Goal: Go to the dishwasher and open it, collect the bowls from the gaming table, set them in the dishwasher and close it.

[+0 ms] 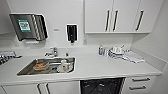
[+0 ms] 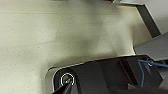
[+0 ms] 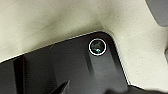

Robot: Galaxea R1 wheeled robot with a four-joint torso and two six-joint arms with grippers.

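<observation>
1. You are facing a white kitchen counter (image 1: 100,66) from above, with white wall cupboards (image 1: 117,16) over its right half.

2. Under the counter, right of centre, the dishwasher (image 1: 102,86) shows as a dark closed front between white cabinet fronts. Its dark front is across the opening, so the door looks to be still shut. Judge the opening step as still to be done.

3. A steel sink (image 1: 26,70) sits in the counter to the left. Something orange and rounded (image 1: 40,65) lies in it beside a white item; it is too blurred to say whether it is one of the bowls.

4. The inside of the dishwasher cannot be seen, and the gaming table is not before you. Opening, collecting, loading and closing appear to be left.

5. Both wrist views look down on pale speckled floor past the robot's own dark plate. You cannot tell whether either gripper is spread or pressed together, and nothing is seen held.

6. Bottles and folded cloths (image 1: 131,57) sit at the back right of the counter, well apart from the dishwasher.
</observation>
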